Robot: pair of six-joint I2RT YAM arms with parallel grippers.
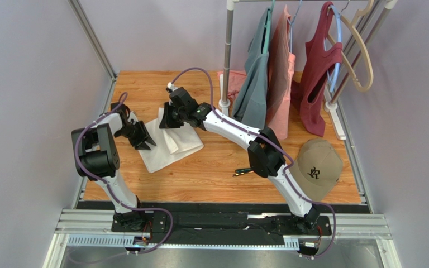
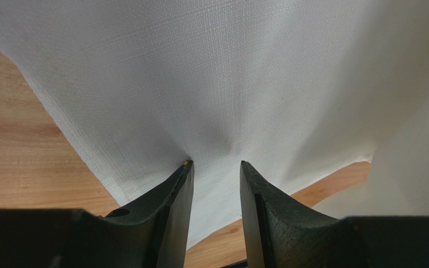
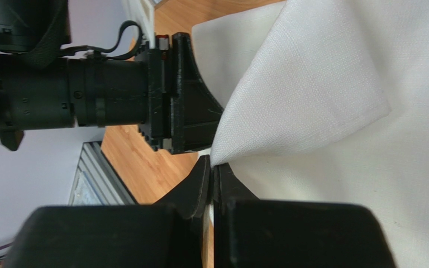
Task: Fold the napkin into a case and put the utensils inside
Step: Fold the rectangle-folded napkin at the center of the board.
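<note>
The white napkin (image 1: pixel 172 146) lies partly folded on the wooden table, left of centre. My left gripper (image 1: pixel 146 140) (image 2: pixel 215 165) stands open, both fingertips (image 2: pixel 186 167) set down on the napkin (image 2: pixel 244 84) near its edge, with a small pucker of cloth between them. My right gripper (image 1: pixel 165 121) (image 3: pixel 213 166) is shut on a corner of the napkin (image 3: pixel 306 95) and holds that flap lifted over the rest of the cloth. The left gripper's body (image 3: pixel 180 95) shows just beyond the flap. The utensils (image 1: pixel 243 171) lie on the table by the right arm's elbow, dark handles showing, partly hidden by the arm.
A tan cap (image 1: pixel 318 167) lies at the right. A clothes rack (image 1: pixel 228 50) with hanging grey, pink and dark red garments (image 1: pixel 278 72) stands at the back right. Grey walls close in both sides, and a metal rail (image 1: pixel 222 223) runs along the near edge.
</note>
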